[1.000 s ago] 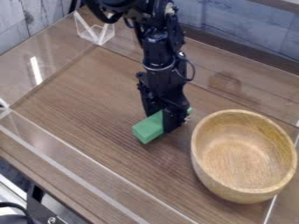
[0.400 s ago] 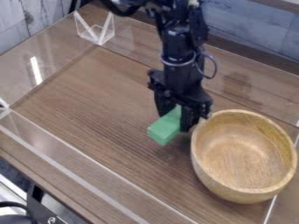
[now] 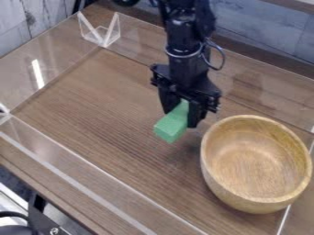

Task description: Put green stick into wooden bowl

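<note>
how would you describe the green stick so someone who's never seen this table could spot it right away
Start at the big round wooden bowl on the right of the brown wooden table. Just to its left, the black gripper points straight down, shut on the green stick, which hangs tilted above the tabletop. It is a small flat bright green block, the only green thing in view.
</note>
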Available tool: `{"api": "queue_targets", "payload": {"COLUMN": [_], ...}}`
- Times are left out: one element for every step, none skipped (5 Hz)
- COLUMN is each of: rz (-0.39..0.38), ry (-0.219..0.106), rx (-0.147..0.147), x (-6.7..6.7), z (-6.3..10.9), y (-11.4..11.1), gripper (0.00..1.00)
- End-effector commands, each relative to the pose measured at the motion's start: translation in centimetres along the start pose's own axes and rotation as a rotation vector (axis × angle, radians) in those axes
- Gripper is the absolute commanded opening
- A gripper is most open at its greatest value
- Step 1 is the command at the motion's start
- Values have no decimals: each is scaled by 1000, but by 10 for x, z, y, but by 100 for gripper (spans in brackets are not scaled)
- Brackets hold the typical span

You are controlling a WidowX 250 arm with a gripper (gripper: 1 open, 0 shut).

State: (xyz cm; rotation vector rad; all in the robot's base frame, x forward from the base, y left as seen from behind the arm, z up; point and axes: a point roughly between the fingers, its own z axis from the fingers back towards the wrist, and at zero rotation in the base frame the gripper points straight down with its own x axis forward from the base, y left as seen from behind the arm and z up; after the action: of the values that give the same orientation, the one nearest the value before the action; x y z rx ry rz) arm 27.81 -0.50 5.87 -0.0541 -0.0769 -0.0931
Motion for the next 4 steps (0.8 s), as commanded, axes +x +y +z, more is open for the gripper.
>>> {"api": "queue_targets", "payload": {"rz": [-30, -49, -108, -164], "ry": [-74, -77, -75, -77], "rx": [1, -5, -15, -30], "x": [12, 12, 20, 28], "z": [15, 11, 16, 23], "y": [8, 13, 3, -13], "gripper": [0, 0, 0, 0]}}
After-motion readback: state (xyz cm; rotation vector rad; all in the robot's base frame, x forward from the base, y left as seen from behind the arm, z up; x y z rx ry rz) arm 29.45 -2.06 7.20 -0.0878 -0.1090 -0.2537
